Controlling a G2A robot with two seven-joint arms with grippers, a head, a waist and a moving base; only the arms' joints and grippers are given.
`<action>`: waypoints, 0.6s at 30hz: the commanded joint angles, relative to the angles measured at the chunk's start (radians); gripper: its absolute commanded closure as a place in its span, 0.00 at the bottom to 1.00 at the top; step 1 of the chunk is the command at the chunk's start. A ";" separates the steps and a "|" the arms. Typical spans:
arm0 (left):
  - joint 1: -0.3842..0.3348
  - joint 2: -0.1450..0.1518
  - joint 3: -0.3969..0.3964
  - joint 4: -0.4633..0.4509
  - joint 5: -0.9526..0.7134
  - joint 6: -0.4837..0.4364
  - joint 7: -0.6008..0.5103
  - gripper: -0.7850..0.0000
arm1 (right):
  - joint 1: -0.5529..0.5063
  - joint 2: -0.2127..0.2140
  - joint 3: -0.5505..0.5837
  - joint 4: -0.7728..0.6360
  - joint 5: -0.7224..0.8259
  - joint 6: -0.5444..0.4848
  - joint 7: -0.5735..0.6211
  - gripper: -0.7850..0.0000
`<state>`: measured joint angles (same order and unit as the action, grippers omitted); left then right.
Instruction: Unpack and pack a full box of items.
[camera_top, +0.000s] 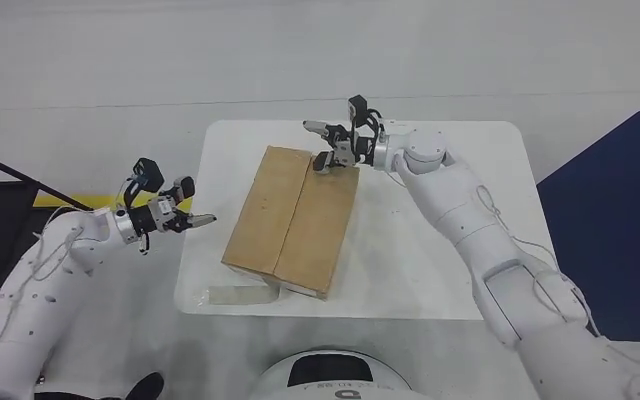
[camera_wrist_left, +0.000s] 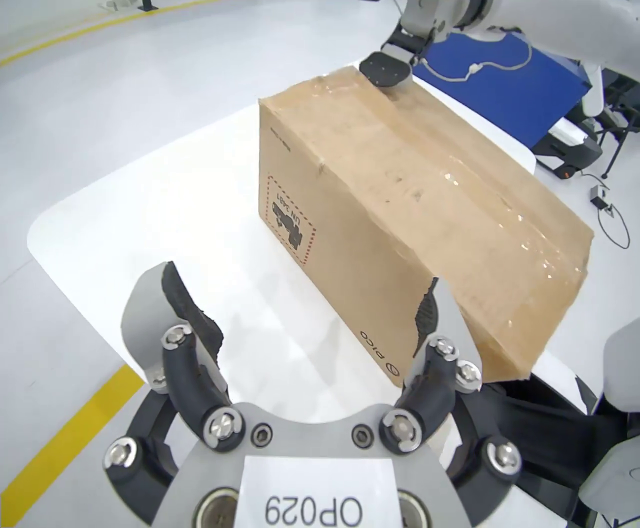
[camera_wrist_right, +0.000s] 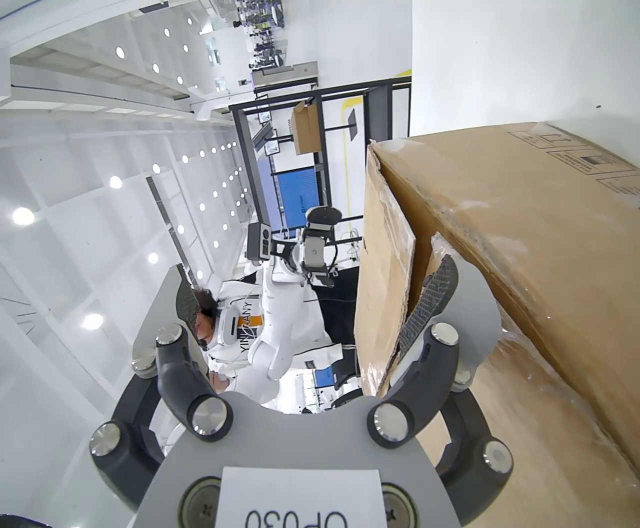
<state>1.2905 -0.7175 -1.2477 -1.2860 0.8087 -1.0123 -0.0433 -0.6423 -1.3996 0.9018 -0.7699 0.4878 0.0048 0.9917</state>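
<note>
A closed brown cardboard box (camera_top: 292, 220) lies slantwise on the left half of the white table (camera_top: 430, 260), with clear tape along its top seam. My right gripper (camera_top: 322, 145) is open at the box's far end. One of its fingertips (camera_wrist_right: 435, 295) rests against the edge of a top flap (camera_wrist_right: 385, 260), which stands slightly ajar; the other is in the air. My left gripper (camera_top: 188, 205) is open and holds nothing. It hovers just off the table's left edge, facing the box's long side (camera_wrist_left: 400, 200). In the left wrist view my left gripper (camera_wrist_left: 300, 305) is apart from the box.
A pale flat strip (camera_top: 235, 295) lies on the table by the box's near left corner. A blue panel (camera_top: 600, 220) stands to the right of the table. Bare table surface lies to the right of the box.
</note>
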 joint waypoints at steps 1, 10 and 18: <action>0.024 0.035 0.019 -0.048 0.033 0.000 0.010 0.00 | 0.000 0.000 0.000 0.000 0.000 0.000 0.000 0.00; 0.059 0.117 0.097 -0.120 0.142 0.000 0.073 0.00 | 0.000 0.000 0.000 0.000 0.000 0.000 0.000 0.00; 0.059 0.117 0.097 -0.120 0.142 0.000 0.073 0.00 | 0.000 0.000 0.000 0.000 0.000 0.000 0.000 0.00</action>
<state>1.3498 -0.6003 -1.1513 -1.4062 0.9501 -1.0123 0.0301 -0.6423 -1.3996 0.9018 -0.7700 0.4877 0.0048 0.9920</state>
